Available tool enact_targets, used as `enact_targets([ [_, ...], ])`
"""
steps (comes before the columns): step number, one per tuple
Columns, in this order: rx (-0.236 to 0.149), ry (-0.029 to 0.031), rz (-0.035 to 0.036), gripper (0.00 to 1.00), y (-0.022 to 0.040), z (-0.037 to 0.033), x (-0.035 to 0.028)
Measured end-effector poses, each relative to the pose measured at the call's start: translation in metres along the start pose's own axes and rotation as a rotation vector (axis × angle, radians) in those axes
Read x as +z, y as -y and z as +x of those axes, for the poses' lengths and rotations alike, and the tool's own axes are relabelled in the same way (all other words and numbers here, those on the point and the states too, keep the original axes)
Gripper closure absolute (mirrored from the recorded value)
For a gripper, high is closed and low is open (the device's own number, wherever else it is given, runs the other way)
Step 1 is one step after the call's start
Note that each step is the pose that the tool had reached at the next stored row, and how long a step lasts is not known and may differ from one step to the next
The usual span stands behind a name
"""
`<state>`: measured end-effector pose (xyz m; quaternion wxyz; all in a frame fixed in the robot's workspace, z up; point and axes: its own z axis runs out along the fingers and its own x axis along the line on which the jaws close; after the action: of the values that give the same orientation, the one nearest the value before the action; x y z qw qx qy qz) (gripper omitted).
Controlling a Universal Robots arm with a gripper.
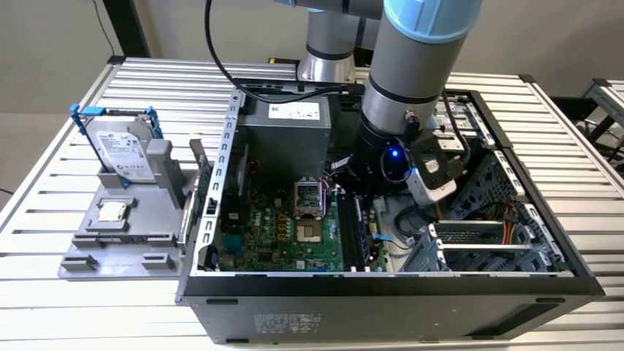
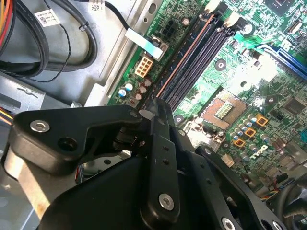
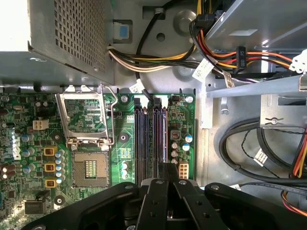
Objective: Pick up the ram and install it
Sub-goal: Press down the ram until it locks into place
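Note:
My gripper (image 2: 158, 103) is down inside the open computer case (image 1: 390, 281), over the memory slots (image 3: 149, 139) of the green motherboard (image 1: 292, 234). In both wrist views its black fingers come together into one narrow tip (image 3: 168, 168) above the slot nearest the case's cable side. A thin tan-edged strip (image 2: 184, 57) runs along that slot from the tip to the white end clip (image 2: 211, 7); it looks like the ram standing edge-on in the slot. The part of it under the gripper is hidden. In the exterior view the arm's wrist (image 1: 390, 157) covers the fingers.
Beside the slots lies the open CPU socket (image 3: 88, 167), with the power supply box (image 1: 283, 139) behind it. Cable bundles (image 3: 249, 143) and a drive bay (image 1: 487, 241) crowd the other side. On the exterior view's left, a grey fixture (image 1: 127, 245) holds a blue-framed hard drive (image 1: 122, 146) and a small square chip (image 1: 112, 212).

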<state>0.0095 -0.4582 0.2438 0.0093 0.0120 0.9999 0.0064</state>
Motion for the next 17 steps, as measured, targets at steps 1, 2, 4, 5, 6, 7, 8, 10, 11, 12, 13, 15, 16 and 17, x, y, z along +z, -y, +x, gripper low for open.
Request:
enact_targets([
  [1,0.0,0.0,0.0,1.0,0.0,0.0,0.0],
  [2,-0.003,0.0,-0.0001,1.0,0.0,0.0,0.0],
  [4,-0.015,-0.0002,-0.0003,1.0,0.0,0.0,0.0],
  [5,-0.024,-0.0003,-0.0004,1.0,0.0,0.0,0.0],
  [6,-0.035,-0.0005,-0.0006,1.0,0.0,0.0,0.0],
  [7,-0.049,-0.0007,-0.0009,1.0,0.0,0.0,0.0],
  [8,-0.062,-0.0008,-0.0011,1.0,0.0,0.0,0.0],
  [10,-0.093,-0.0012,-0.0018,1.0,0.0,0.0,0.0],
  [11,-0.11,-0.0015,-0.0021,1.0,0.0,0.0,0.0],
  [12,-0.128,-0.0017,-0.0023,1.0,0.0,0.0,0.0],
  [13,-0.147,-0.0019,-0.0027,1.0,0.0,0.0,0.0],
  [15,-0.172,-0.0023,-0.0031,1.0,0.0,0.0,0.0],
  [16,-0.184,-0.0024,-0.0034,1.0,0.0,0.0,0.0],
  [17,-0.197,-0.0026,-0.0036,1.0,0.0,0.0,0.0],
])
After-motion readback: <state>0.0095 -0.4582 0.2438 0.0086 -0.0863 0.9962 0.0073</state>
